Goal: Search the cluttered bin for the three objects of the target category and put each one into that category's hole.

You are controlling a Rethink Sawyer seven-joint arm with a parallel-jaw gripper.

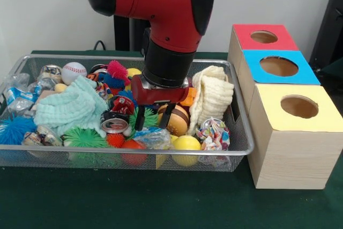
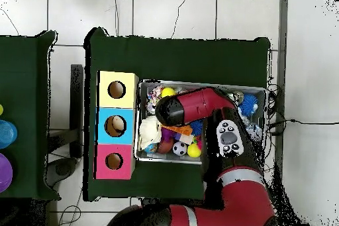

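The silver wire-mesh bin (image 1: 241,151) is full of clutter; it also shows in the overhead view (image 2: 198,82). A clear packet with multicoloured contents (image 1: 214,134) lies at the bin's near right. A clear packet with blue print (image 1: 153,138) lies at the near middle. A third, blue-white packet (image 1: 16,97) is at the far left. My gripper (image 1: 154,117) is open and low in the bin's middle, just above the blue-print packet, with a green spiky ball between its black fingers (image 1: 140,118). Nothing is held. In the overhead view the arm (image 2: 198,107) hides the gripper.
Three wooden boxes with round holes stand right of the bin: red (image 1: 263,37), blue (image 1: 278,66), yellow (image 1: 299,106). In the bin: crushed cans (image 1: 115,125), a baseball (image 1: 73,72), a mint cloth (image 1: 75,105), a cream knit cloth (image 1: 214,92), a yellow ball (image 1: 186,143), spiky balls (image 1: 13,130).
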